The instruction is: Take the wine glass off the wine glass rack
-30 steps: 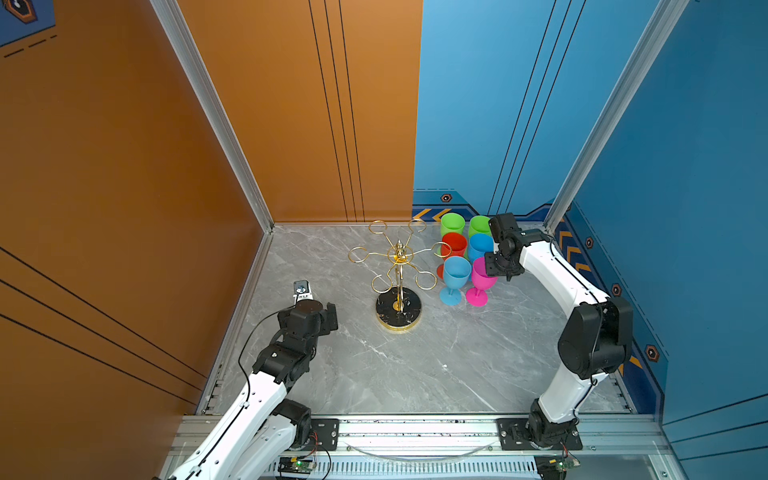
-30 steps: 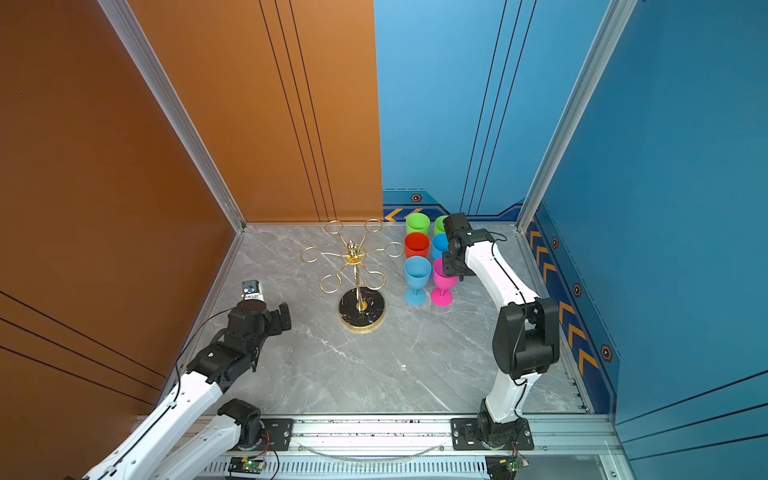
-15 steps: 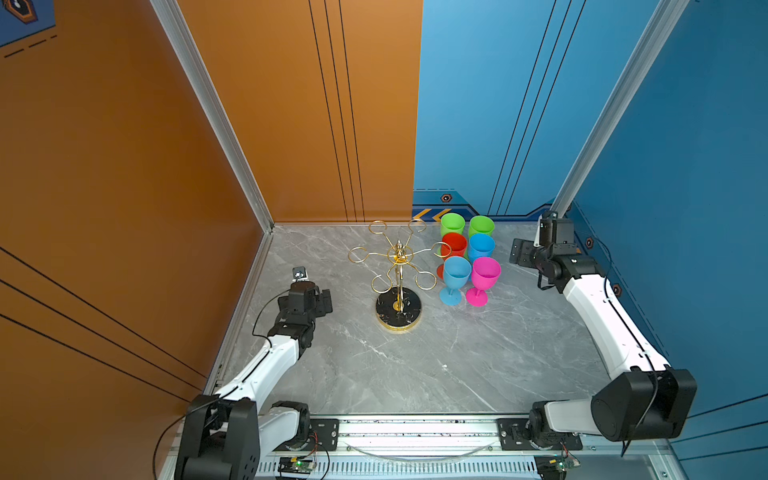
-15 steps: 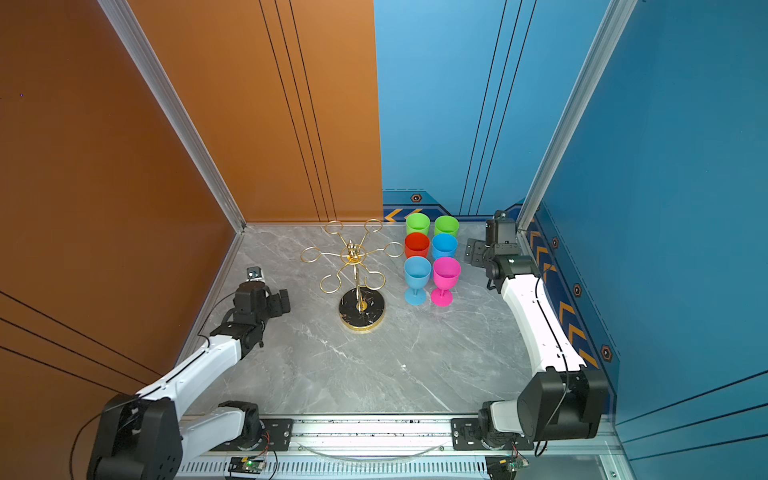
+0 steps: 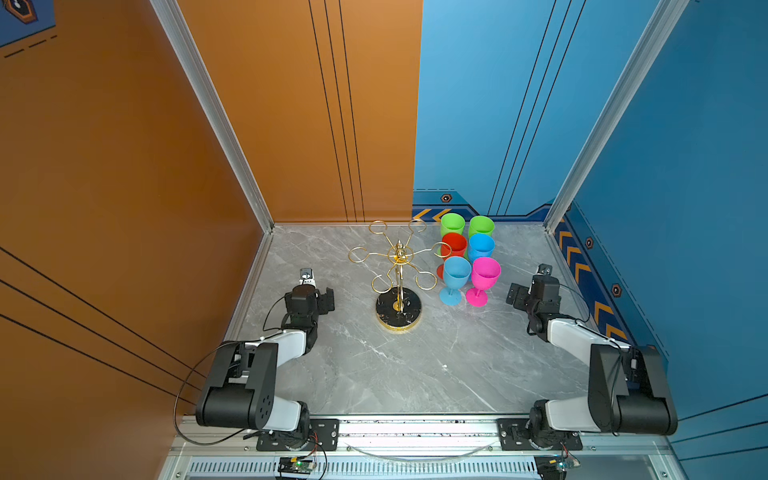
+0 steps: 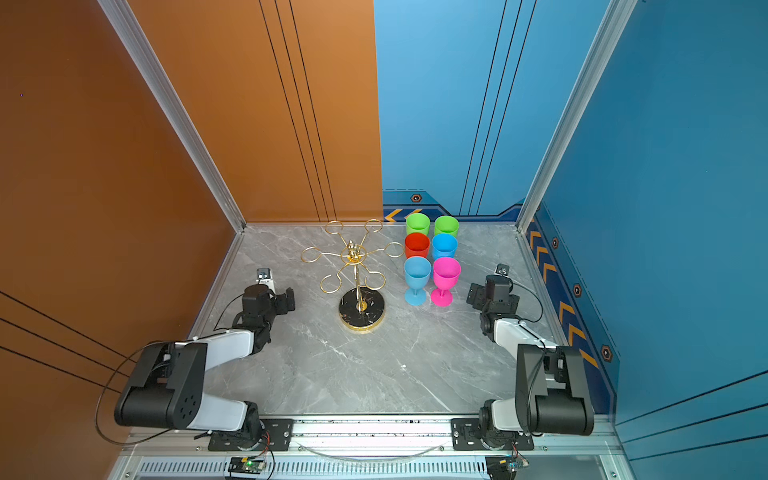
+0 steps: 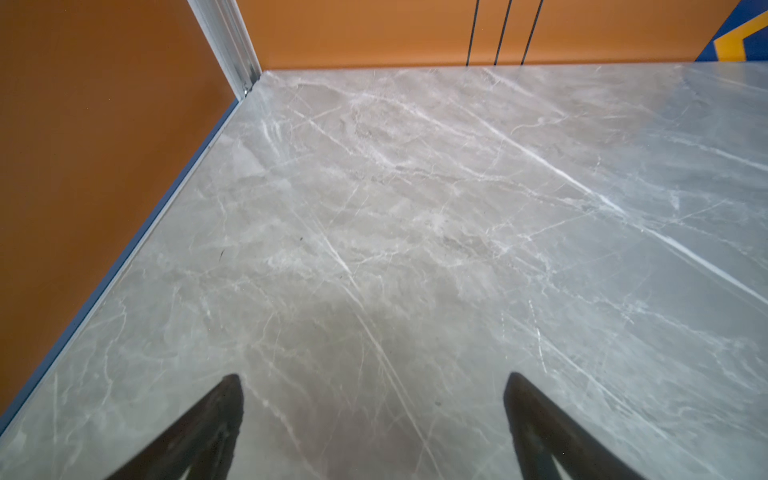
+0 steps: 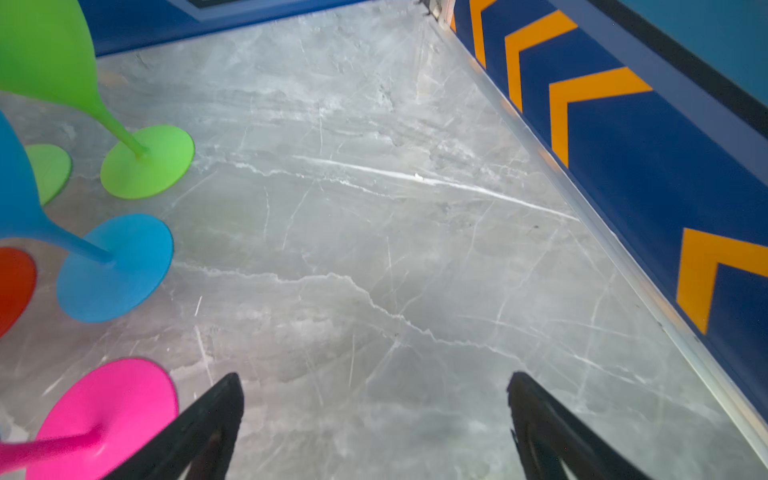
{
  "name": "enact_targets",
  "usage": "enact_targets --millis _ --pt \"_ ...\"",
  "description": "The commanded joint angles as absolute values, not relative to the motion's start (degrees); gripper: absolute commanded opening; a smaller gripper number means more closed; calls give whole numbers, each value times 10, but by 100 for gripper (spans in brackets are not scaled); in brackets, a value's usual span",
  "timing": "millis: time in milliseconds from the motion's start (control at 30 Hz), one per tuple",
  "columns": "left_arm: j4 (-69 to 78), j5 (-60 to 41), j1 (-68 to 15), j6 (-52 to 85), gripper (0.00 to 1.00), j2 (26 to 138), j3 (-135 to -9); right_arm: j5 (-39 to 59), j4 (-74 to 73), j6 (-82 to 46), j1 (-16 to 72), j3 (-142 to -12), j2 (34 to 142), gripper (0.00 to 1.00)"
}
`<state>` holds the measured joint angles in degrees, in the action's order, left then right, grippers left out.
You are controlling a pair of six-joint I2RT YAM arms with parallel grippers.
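The wine glass rack (image 5: 398,270) (image 6: 354,266), thin gold wire on a round black base, stands at mid-table, and its curled loops hold nothing. To its right several wine glasses stand upright on the marble: a pink one (image 5: 485,272) (image 8: 108,411), a blue one (image 5: 456,272), and red, blue and green ones behind them. My right gripper (image 5: 525,293) (image 8: 374,376) is open and empty, low over the table to the right of the pink glass. By the orange wall, my left gripper (image 5: 316,293) (image 7: 374,376) is open and empty.
The grey marble table (image 5: 415,365) is walled by orange panels at the left and back, and by blue panels with yellow chevrons (image 8: 582,95) at the right. Both arms are folded near the front rail (image 5: 415,426). A blue base (image 8: 116,266) and a green base (image 8: 147,162) lie near my right fingers.
My right gripper has opened and drawn back to the right and front. The left gripper has moved lower and toward the back.
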<state>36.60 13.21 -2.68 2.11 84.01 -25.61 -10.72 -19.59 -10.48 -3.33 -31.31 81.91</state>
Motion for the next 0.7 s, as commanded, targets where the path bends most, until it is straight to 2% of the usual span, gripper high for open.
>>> enact_targets --millis 0,67,133,200,267,333,400,667 --pt "480 102 -23 -4 98 881 -239 -94 -389 -94 -22 -264 843 100" --pt "494 98 -23 -4 98 881 -223 -90 -402 -74 -8 -248 834 100" --pt "553 97 -30 -19 98 900 -210 -87 -493 -55 4 -209 861 100" --pt "542 96 -31 -17 98 897 -212 -103 -621 -46 15 -174 897 100" --pt "539 93 -24 -12 98 900 -216 -130 -555 -51 19 -183 872 100" --pt "532 86 -12 1 98 899 -218 -164 -565 -56 25 -194 887 100" --pt "532 85 -11 2 98 899 -217 -157 -522 -51 28 -207 880 100" --pt "533 85 -12 2 98 898 -218 -148 -535 -42 32 -207 887 100"
